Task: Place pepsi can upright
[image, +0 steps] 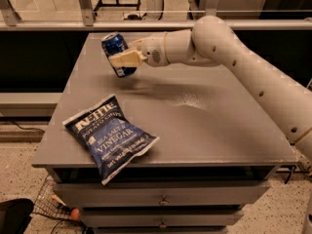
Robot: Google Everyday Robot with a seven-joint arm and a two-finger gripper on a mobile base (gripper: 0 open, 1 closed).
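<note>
Shows the gripper [122,60] at the end of the white arm [234,57], reaching in from the right and clamped across the waist of the pepsi can [114,45], with one cream finger [127,58] lying over the near face of the blue wall. Held between the jaws, clear of the table [219,130], with a faint shadow on the grey top below and to the wrist side of the gripper. Long axis close to vertical but not true: silver top end leaning away from the wrist, bottom end swung back toward it. Judged as the carry-and-lower step, release not yet made. Coming move dependent on that lean: calls for a small roll of the wrist to square the axis to the table top, then a straight descent until the lower rim sits flat, and only then an opening of the jaws. Risk, as a judgement, of landing on one edge of the rim and toppling if let go tilted. Chip bag [109,135] lying flat on the camera side of the gripper, toward the near edge, well apart from the likely landing spot.
</note>
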